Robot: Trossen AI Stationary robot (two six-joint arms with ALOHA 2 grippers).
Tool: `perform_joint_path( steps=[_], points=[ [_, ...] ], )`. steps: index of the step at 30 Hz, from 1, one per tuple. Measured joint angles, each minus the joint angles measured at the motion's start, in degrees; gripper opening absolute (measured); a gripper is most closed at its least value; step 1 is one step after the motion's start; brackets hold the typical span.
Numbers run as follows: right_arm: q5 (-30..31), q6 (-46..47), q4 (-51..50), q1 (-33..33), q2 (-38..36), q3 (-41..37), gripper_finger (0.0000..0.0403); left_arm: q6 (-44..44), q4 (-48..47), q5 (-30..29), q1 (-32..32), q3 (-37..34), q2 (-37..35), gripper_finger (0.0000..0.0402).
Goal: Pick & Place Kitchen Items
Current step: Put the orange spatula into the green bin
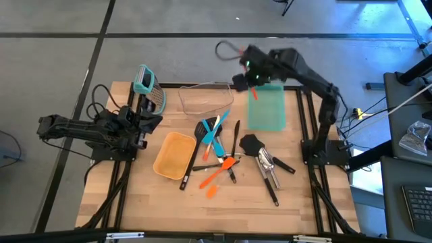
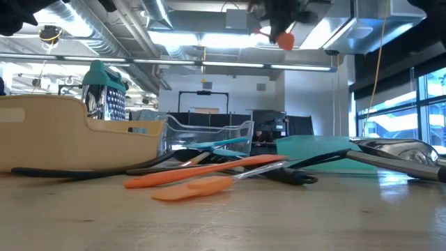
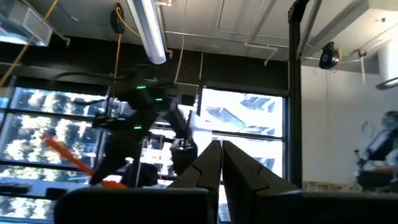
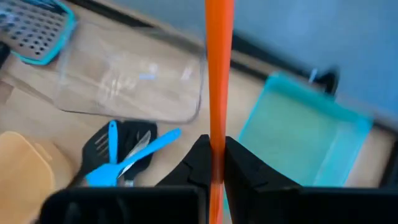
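place: lab/workshop | cues: exposed ceiling ducts, strip light, concrete floor

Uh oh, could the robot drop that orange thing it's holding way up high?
It might. The right claw pinches only the thin handle of the orange spatula, held high above the table, so it could slip or swing. If it falls, it might miss the teal tray and land on the clear container or off the table's far edge. The left claw waits shut at the left side.
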Motion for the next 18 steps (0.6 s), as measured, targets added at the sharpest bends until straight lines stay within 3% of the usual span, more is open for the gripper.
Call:
perform_joint_path(
  steps=[3, 5, 18],
  points=[
    [-8.6, 1.7, 0.0, -6.2, 0.0, -3.7, 0.0024, -0.8, 0.0, 0.1, 0.0, 0.0, 0.0, 0.0008],
    [-11.0, 1.8, 0.0, -9.1, 0.0, -6.9, 0.0024, -0.9, 0.0, 0.2, 0.0, 0.0, 0.0, 0.0008],
    [-11.1, 3.0, 0.3, -18.4, 0.1, -33.1, 0.0024, -2.0, 0.0, 3.0, 0.0, 0.0, 0.0, 0.0008]
  ],
)
